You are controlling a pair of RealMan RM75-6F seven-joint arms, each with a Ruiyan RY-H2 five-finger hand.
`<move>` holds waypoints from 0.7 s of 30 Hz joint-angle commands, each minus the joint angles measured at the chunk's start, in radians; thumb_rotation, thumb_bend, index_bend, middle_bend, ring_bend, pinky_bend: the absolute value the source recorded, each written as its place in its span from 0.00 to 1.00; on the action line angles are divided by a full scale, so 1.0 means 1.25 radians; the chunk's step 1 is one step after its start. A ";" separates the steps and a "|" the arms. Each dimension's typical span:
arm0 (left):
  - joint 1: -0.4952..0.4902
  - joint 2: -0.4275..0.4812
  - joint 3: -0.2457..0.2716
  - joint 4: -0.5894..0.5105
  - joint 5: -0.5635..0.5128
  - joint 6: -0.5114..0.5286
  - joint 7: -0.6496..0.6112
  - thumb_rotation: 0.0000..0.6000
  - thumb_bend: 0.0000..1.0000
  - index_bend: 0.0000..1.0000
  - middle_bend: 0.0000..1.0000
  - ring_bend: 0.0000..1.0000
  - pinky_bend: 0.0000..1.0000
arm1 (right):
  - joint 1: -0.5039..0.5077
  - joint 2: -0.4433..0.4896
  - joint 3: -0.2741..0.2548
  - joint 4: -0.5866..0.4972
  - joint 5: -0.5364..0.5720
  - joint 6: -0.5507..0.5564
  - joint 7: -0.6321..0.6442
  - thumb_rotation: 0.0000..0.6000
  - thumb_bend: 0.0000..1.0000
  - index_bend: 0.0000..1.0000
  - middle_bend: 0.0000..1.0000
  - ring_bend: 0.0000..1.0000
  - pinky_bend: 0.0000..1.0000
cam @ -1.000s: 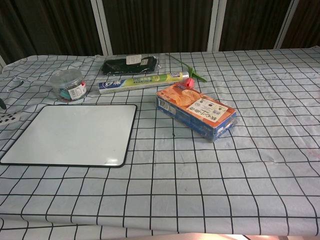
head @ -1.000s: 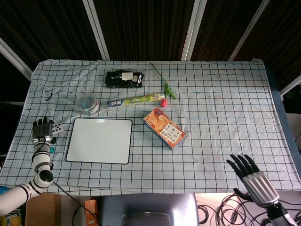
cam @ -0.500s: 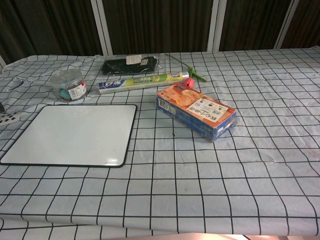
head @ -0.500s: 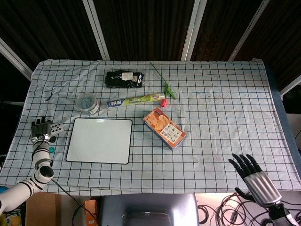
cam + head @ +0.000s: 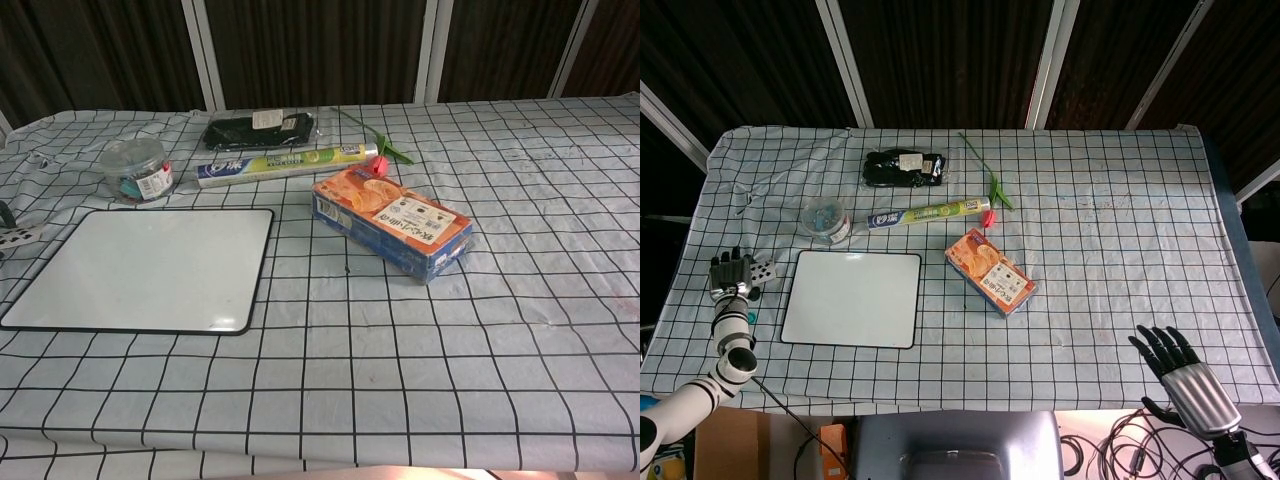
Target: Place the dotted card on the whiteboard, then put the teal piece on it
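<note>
whiteboard [image 5: 150,268]: glossy, smooth | tablecloth [image 5: 480,330]: matt cloth | box [image 5: 392,221]: glossy cardboard

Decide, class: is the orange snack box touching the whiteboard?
Apart. In the chest view, a strip of checked tablecloth lies between the whiteboard and the orange snack box; the head view shows the same gap.

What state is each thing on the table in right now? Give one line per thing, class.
whiteboard: flat on the cloth, bare.
dotted card: left of the board, under the left hand.
right hand: off the table's near edge, fingers spread, holding nothing.
round tub: upright, lid on.
snack box: lying flat, closed.
wrap roll box: lying on its side.
</note>
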 commanded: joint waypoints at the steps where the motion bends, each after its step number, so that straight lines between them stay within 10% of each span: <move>1: -0.004 -0.012 0.000 0.025 0.001 -0.009 -0.001 1.00 0.35 0.35 0.01 0.00 0.09 | -0.001 0.000 0.001 0.000 0.002 0.000 -0.001 1.00 0.17 0.00 0.00 0.00 0.00; 21: 0.010 -0.006 -0.005 0.026 0.075 0.007 -0.048 1.00 0.34 0.48 0.06 0.00 0.10 | -0.004 -0.001 0.003 0.002 0.005 0.002 -0.003 1.00 0.17 0.00 0.00 0.00 0.00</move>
